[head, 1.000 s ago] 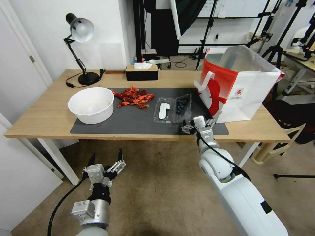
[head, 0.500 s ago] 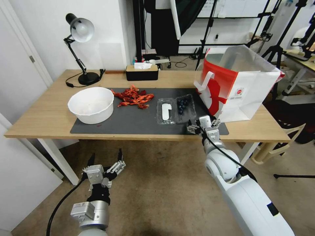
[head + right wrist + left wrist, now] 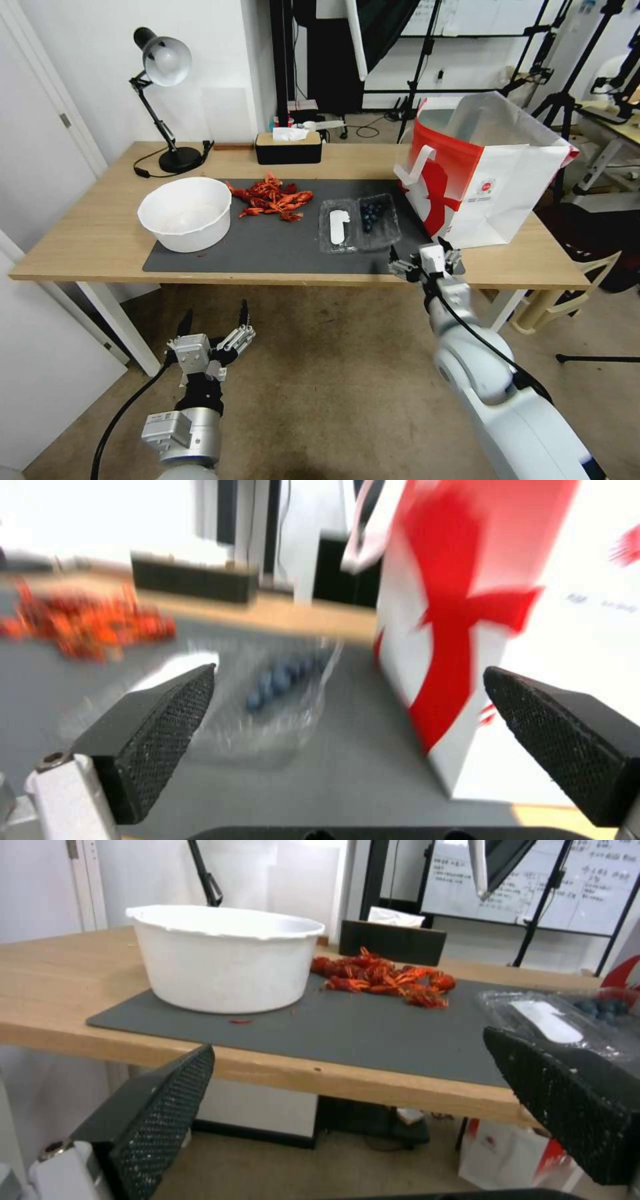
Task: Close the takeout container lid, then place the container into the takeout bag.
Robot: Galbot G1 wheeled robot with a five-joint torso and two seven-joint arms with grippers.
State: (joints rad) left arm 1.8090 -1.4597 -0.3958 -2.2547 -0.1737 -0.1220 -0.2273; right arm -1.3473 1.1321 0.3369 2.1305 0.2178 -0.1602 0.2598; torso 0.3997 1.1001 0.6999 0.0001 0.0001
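The takeout container (image 3: 360, 224) lies open and flat on the grey mat, its blueberry half (image 3: 375, 215) towards the takeout bag. The lid (image 3: 338, 227), with its white label, lies on the other side. The red-and-white takeout bag (image 3: 480, 177) stands open at the table's right. My right gripper (image 3: 424, 255) hovers open at the table's front edge, just in front of the gap between container and bag. Its wrist view shows the container (image 3: 280, 690) and the bag (image 3: 507, 630) ahead of the open right gripper (image 3: 347, 672). My left gripper (image 3: 215, 317) hangs open in front of the table.
A large white bowl (image 3: 187, 212) sits at the mat's left, with a pile of red crayfish (image 3: 272, 197) beside it. A black tissue box (image 3: 288, 147) and a desk lamp (image 3: 163, 100) stand at the back. The left wrist view shows the bowl (image 3: 223, 960) and the container (image 3: 567, 1017).
My right gripper has moved right along the table's front edge, from in front of the container towards the bag. The container has shifted slightly to the right. The left arm has not moved.
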